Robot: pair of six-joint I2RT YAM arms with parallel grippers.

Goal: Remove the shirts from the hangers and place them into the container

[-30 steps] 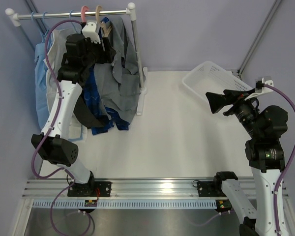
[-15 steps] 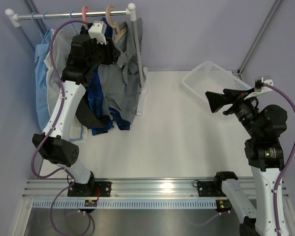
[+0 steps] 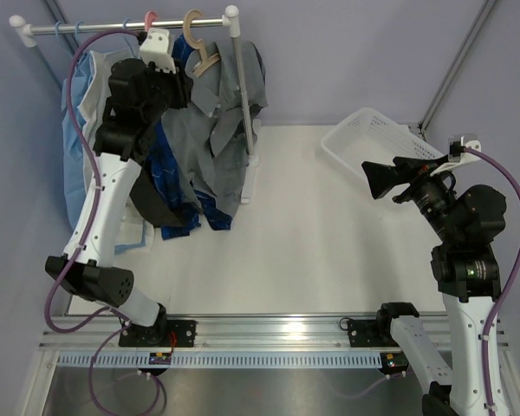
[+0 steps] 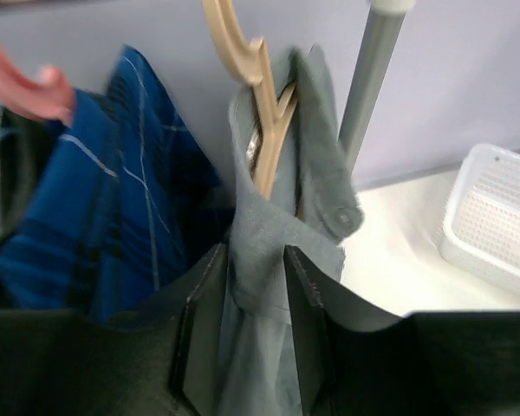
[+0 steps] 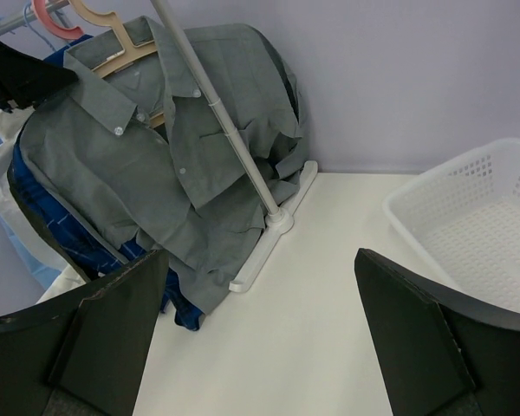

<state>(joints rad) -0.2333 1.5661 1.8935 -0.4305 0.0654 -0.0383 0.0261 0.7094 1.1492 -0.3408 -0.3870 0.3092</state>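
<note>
Now the grey shirt, hanging on the tan hanger at the right end of the rail, has slid a little toward the post. The left fingers have narrowed onto the cloth under its collar and pinch it, so the pulling off can begin, I think. The right fingers stand wide apart, empty, near the basket.
</note>
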